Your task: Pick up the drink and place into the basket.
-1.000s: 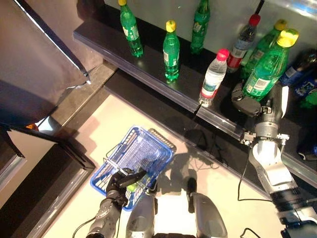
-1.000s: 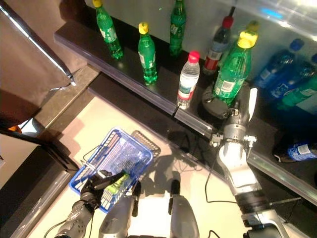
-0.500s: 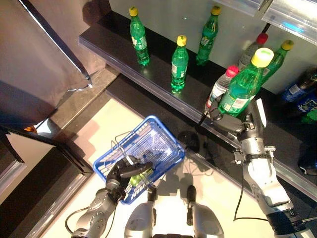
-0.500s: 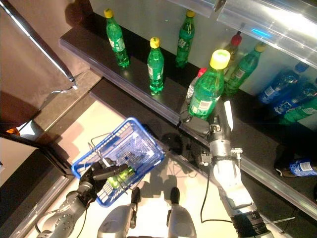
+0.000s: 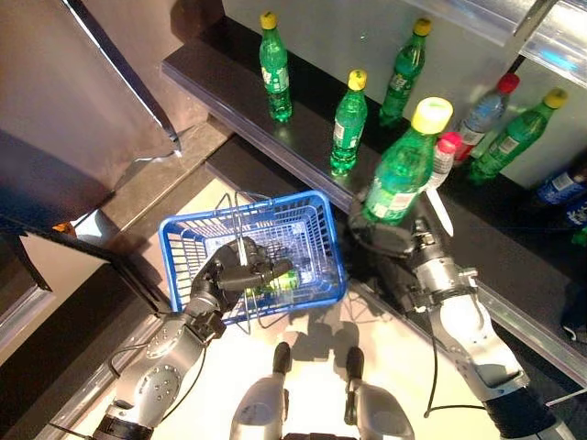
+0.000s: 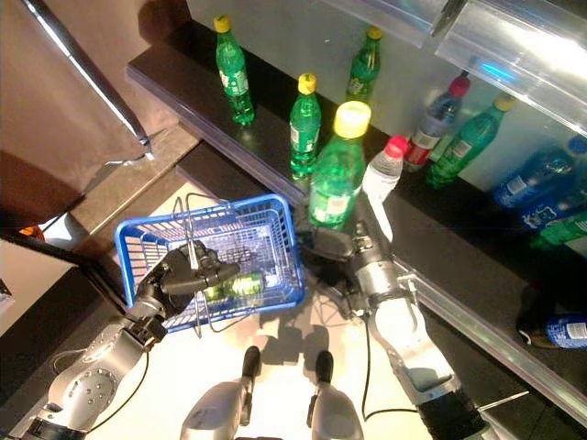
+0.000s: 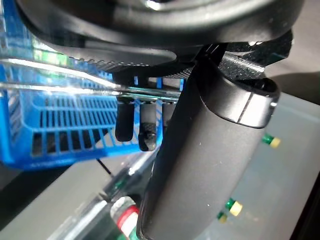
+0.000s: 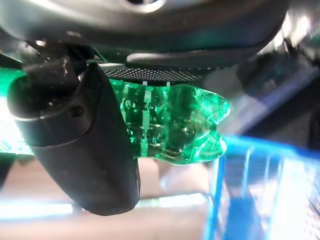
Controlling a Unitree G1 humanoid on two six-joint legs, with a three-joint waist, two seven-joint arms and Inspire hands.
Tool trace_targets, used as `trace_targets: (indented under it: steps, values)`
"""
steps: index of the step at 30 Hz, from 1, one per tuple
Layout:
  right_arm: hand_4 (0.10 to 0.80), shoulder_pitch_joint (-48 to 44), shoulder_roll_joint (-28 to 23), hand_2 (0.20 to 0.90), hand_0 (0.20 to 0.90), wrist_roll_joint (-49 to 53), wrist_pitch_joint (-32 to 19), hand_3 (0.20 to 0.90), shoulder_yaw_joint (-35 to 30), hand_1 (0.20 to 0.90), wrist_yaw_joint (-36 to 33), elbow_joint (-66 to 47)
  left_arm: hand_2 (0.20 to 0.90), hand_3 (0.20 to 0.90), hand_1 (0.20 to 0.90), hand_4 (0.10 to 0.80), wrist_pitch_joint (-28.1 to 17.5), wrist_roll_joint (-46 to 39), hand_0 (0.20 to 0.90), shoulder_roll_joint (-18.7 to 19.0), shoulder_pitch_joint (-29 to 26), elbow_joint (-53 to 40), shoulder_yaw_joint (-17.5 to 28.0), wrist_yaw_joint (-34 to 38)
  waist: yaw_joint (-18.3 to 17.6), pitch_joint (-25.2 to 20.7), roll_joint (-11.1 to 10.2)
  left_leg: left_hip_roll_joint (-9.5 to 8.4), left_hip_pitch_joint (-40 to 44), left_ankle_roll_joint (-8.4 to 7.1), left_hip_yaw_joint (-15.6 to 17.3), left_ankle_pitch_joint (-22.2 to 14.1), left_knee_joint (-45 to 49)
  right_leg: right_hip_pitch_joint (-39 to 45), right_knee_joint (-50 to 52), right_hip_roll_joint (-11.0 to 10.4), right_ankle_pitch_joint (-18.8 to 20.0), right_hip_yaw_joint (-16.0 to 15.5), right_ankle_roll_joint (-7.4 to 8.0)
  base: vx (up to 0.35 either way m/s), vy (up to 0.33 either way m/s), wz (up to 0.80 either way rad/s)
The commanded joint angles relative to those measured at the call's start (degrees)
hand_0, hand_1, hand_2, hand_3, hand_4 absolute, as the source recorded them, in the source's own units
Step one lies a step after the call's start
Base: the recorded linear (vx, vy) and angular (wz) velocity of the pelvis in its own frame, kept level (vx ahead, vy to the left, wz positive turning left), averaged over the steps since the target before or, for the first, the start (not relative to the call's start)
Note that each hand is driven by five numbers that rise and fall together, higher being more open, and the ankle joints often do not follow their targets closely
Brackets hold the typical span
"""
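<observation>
My right hand (image 5: 396, 240) is shut on a big green bottle (image 5: 402, 167) with a yellow cap and holds it upright in the air, just right of the blue basket (image 5: 316, 207). The bottle's base shows in the right wrist view (image 8: 175, 125) next to the basket's blue rim (image 8: 260, 150). My left hand (image 5: 231, 275) is shut on the basket's thin wire handles (image 5: 240, 220) and holds the basket raised in front. A green drink (image 5: 280, 278) lies inside the basket. The basket also shows in the left wrist view (image 7: 60, 115).
A dark shelf (image 5: 229, 78) runs along the back with green bottles (image 5: 347, 124), a clear water bottle with a red cap (image 5: 442, 156) and blue bottles (image 5: 555, 188) further right. A lower dark step (image 5: 248, 165) lies under it. A dark panel (image 5: 55, 110) stands at the left.
My right hand has carried the green bottle left and slightly up, off the shelf, to the basket's right side. My left hand has raised the basket higher and levelled it. The camera has shifted.
</observation>
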Motion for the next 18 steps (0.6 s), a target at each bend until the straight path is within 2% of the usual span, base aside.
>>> trace_targets:
  steps: [1, 8, 10, 14, 18]
  values:
    - [0.100, -5.96, 2.02, 0.300, 0.300, 2.36, -6.46, 0.200, 4.40, 0.300, 1.81, -8.39, 0.300, 0.200, 0.300, 0.100, -6.66, -4.57, 0.300, 0.68, -5.92, -14.07, 0.45, -7.98, -0.60, -15.67, -0.80, -2.59, -1.20, 1.08, 2.93, -1.78, 1.72, 1.73, 0.90, 0.96, -3.66, -1.65, -0.48, 0.000, 0.000, 0.00]
    - [0.100, -8.49, 2.59, 0.300, 0.300, 4.12, -5.75, 0.200, 10.38, 0.300, 1.73, -7.32, 0.300, 0.200, 0.300, 0.100, -5.14, -7.72, 0.300, 1.30, -7.39, -13.77, -3.39, -9.04, -0.29, -15.80, -0.49, -3.21, -1.66, 1.26, 2.28, -2.31, 2.91, 1.41, 1.66, 0.65, -4.04, -1.89, -0.58, -0.001, 0.005, 0.01]
    - [0.100, -10.52, 4.25, 0.300, 0.300, 5.93, -5.87, 0.200, 13.51, 0.300, 0.27, -4.47, 0.300, 0.200, 0.300, 0.100, -5.05, -7.72, 0.300, 0.55, -8.73, -13.70, -6.17, -10.29, 0.08, -15.24, -0.24, -3.61, -2.45, 1.36, 1.86, -2.49, 4.19, 0.92, 2.53, 0.47, -4.25, -2.28, -0.92, -0.011, 0.017, 0.09]
    - [0.100, -12.91, 6.52, 0.300, 0.300, 6.27, -5.70, 0.200, 16.18, 0.300, -1.28, -0.83, 0.300, 0.200, 0.300, 0.100, -5.08, -8.33, 0.300, -0.31, -10.68, -13.83, -8.98, -10.72, 0.39, -14.47, 0.10, -4.06, -3.22, 1.52, 1.49, -2.59, 5.35, 0.41, 3.25, 0.21, -4.28, -2.73, -1.26, -0.023, 0.020, 0.08]
    - [0.100, -16.52, 9.07, 0.300, 0.300, 3.01, -5.19, 0.200, 19.38, 0.300, -3.72, 4.26, 0.300, 0.200, 0.300, 0.100, -6.75, -10.18, 0.300, -0.88, -13.99, -14.57, -12.27, -10.98, 0.58, -12.79, 0.75, -4.88, -4.96, 1.68, 1.37, -2.80, 7.62, -0.70, 4.45, -0.36, -4.27, -3.25, -1.67, -0.059, 0.049, 0.02]
